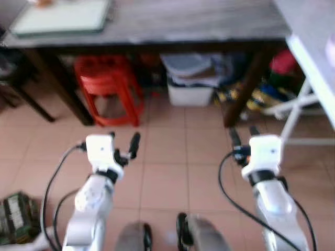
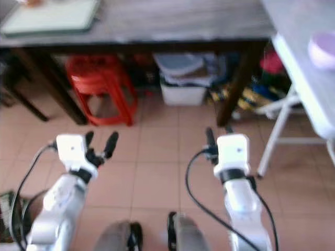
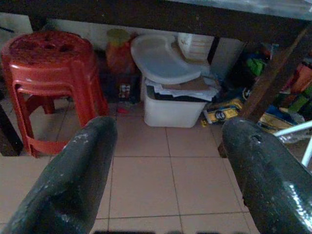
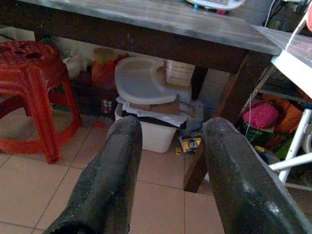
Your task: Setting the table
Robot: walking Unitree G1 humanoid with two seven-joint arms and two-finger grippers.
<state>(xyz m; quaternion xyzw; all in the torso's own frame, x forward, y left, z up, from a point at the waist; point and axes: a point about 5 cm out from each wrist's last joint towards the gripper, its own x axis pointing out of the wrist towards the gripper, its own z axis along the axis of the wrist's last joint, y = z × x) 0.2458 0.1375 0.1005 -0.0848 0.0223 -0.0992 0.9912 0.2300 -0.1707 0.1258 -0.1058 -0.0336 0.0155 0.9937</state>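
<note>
The robot is standing on pale terracotta floor tiles (image 1: 167, 157), facing a long dark wooden table (image 1: 172, 23), and everything here is best placed against that table. Starting at the left: a pale green rectangular mat or tray (image 1: 60, 16) is lying on the tabletop at its far left end, long side running along the table's length. Under the table on that side, a stack of red plastic stools (image 1: 107, 89) is sitting on the tiles.

The left gripper (image 1: 124, 145) is hanging in the air in front of the table, below its front edge, and it is carrying nothing; the left wrist view is showing its two black fingers (image 3: 73, 180) spread wide, with floor between them. Under the table's middle, a white plastic storage box (image 3: 173, 109) is holding papers with a white tray lid tipped on top.

The right gripper (image 2: 217, 137) is also hovering in front of the table, level with its partner, fingers (image 4: 109, 175) parted somewhat less and holding nothing. Off the table's right end, a white folding table (image 2: 293, 68) is standing, with a pale pink bowl (image 2: 323, 48) resting on it.

That bowl looks like the tableware to be set, though blur makes this uncertain. It is lying up and to the right of both grippers, well apart, with the right arm clearly the nearer one. The green mat, the likely place setting, is lying nearer the left arm.
</note>
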